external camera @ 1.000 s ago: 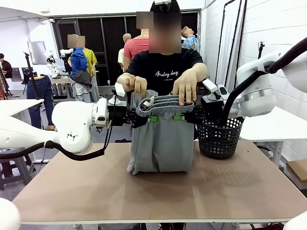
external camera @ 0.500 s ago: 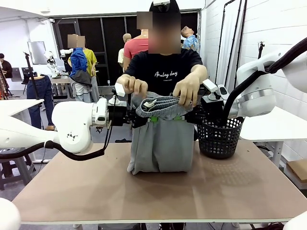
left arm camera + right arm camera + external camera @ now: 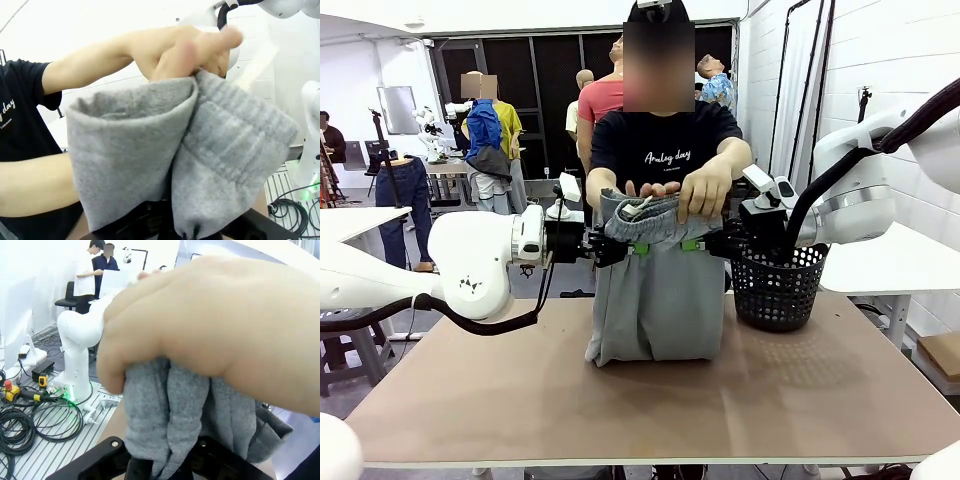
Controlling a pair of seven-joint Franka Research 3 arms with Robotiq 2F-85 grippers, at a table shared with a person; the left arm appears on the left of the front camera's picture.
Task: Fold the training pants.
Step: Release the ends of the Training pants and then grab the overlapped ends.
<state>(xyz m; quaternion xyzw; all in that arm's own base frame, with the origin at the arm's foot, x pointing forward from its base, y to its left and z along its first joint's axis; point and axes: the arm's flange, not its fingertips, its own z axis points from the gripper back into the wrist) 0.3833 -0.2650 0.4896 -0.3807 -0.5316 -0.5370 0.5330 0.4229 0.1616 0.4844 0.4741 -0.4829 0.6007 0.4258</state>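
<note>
The light grey training pants (image 3: pixel 655 300) hang doubled over above the table, their lower end resting on the tabletop. My left gripper (image 3: pixel 620 247) is shut on the pants' left upper edge and my right gripper (image 3: pixel 705 244) is shut on the right upper edge. The person's two hands (image 3: pixel 695 195) press the gathered waistband (image 3: pixel 645 215) together on top, between my grippers. In the left wrist view the grey cloth (image 3: pixel 200 150) bunches out of the shut jaws, with the person's hand (image 3: pixel 195 50) above. In the right wrist view a hand (image 3: pixel 210 325) covers the cloth (image 3: pixel 175 415).
A black mesh basket (image 3: pixel 777 286) stands on the table right of the pants, under my right arm. The brown table (image 3: pixel 650 410) has free room in front. The person (image 3: pixel 665 140) stands at the far edge. White tables flank both sides.
The person's hands have come together over the waistband, folding it down and bunching it at the middle. Both grippers have stayed in place, still holding the pants.
</note>
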